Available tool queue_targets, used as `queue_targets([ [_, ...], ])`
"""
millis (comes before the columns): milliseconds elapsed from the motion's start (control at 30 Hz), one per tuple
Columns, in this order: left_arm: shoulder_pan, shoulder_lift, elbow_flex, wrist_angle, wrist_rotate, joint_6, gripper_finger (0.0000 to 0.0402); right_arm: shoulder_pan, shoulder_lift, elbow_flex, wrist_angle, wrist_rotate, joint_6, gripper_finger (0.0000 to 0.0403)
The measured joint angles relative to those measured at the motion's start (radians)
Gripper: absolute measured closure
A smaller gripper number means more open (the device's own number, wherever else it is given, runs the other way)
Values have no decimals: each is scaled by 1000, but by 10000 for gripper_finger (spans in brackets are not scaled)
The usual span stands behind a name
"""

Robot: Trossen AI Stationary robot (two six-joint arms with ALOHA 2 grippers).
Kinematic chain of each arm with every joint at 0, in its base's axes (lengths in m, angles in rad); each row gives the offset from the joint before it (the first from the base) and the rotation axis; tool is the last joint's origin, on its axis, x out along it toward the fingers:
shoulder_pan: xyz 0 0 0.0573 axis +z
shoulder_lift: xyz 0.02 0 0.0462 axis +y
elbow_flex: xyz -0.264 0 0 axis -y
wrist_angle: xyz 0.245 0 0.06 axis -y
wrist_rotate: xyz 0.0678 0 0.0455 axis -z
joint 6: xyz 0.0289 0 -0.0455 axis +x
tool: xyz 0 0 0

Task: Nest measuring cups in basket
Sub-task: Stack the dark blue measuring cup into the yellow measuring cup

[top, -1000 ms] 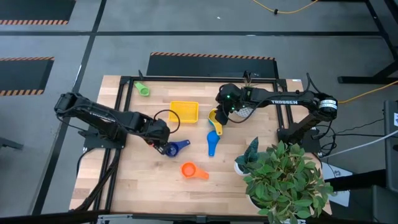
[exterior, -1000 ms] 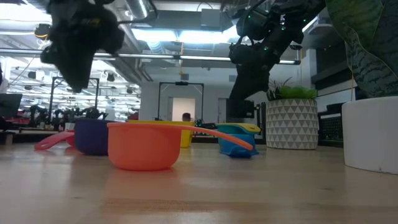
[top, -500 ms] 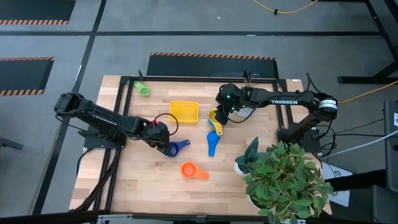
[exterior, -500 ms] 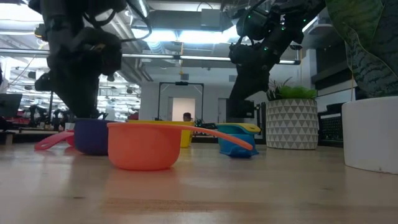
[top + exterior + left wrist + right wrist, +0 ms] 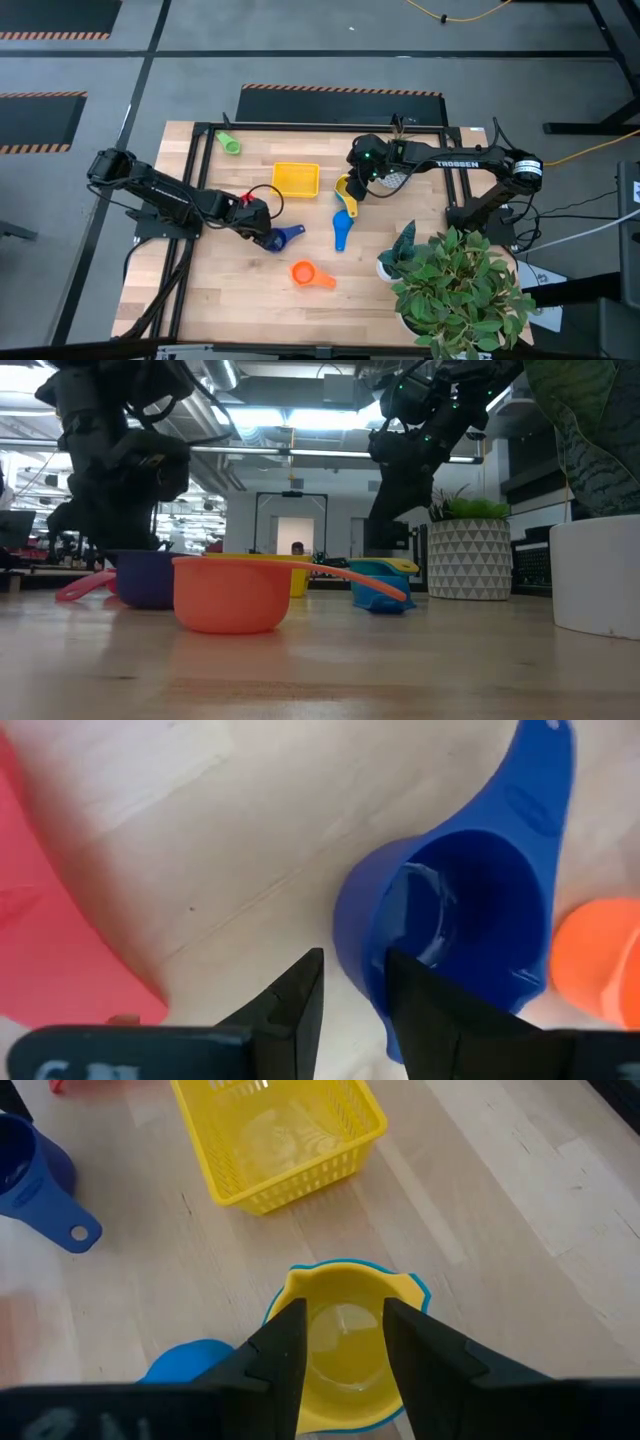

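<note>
Left gripper (image 5: 350, 985) down at the dark blue cup (image 5: 455, 935), fingers partly open astride its rim, near the red cup (image 5: 50, 950). Right gripper (image 5: 340, 1335) fingers straddling a yellow cup (image 5: 340, 1345) nested in a blue one, beside the basket (image 5: 296, 180). Orange cup (image 5: 305, 273) nearer the desk (image 5: 230, 290) front.

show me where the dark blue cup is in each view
High view: dark blue cup left of centre, at the left gripper.
Low view: at the left, behind the orange cup.
Left wrist view: centre-right.
Right wrist view: far left edge.
Shared landmark: the orange cup, or the yellow basket.
</note>
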Motion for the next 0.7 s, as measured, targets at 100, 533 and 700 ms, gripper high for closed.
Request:
queue_targets([
  [100,0,0,-11,1,1,8,304,0,0,0,0,0,0,265],
  [533,25,0,-11,178,-73,338,390,0,-58,2,-11,2,-32,265],
  [700,95,0,12,343,-73,620,396,-1,-155,2,-25,1,-26,265],
])
